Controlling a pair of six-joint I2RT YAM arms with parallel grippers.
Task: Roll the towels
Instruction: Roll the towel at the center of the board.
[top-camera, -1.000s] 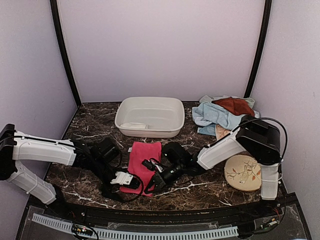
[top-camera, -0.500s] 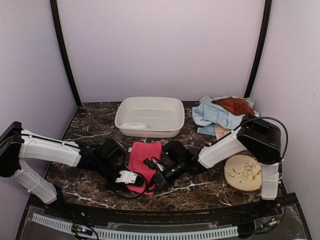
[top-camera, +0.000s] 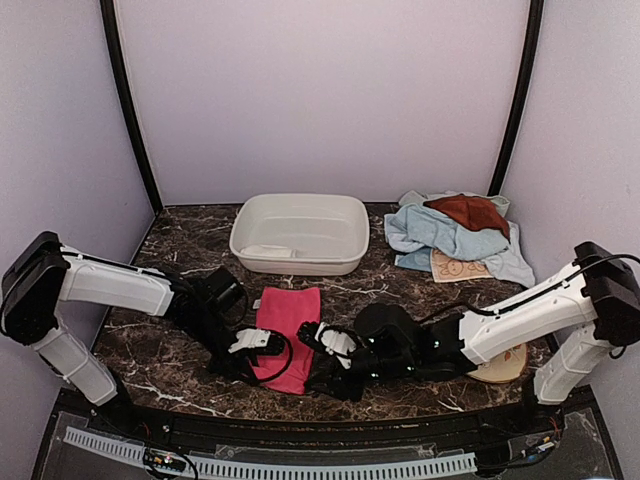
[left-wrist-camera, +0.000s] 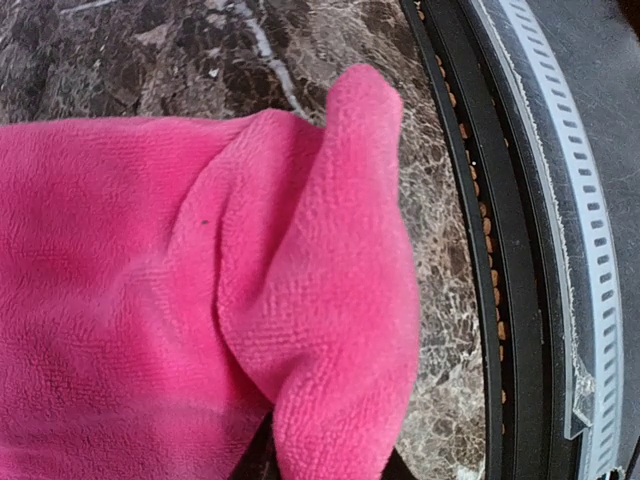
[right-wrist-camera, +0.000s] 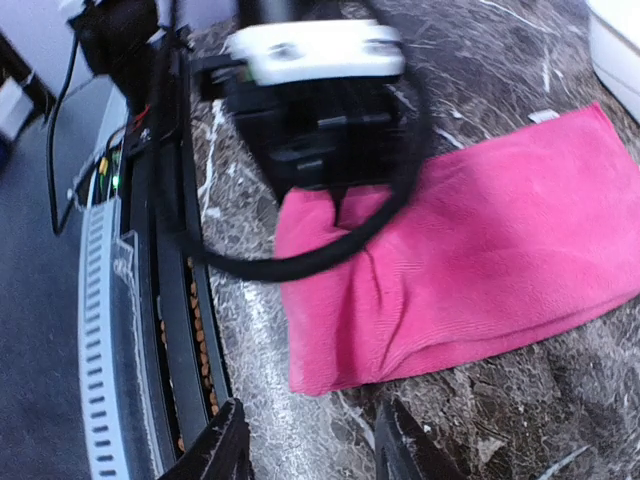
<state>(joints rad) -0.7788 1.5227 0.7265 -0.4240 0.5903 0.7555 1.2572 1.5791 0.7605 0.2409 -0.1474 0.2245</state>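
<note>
Pink towel (top-camera: 287, 322) is lying on the counter (top-camera: 180, 255) near the basin (top-camera: 300, 262), the left hand (top-camera: 265, 352) clenching its basin-far edge while the right hand (right-wrist-camera: 308, 422) is hovering released beside it.

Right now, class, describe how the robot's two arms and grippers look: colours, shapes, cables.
The left arm and right arm are white tubular shells joined by black joint housings. The left gripper and right gripper are black, each with a white block behind the fingers. Black cables loop by both wrists.
</note>
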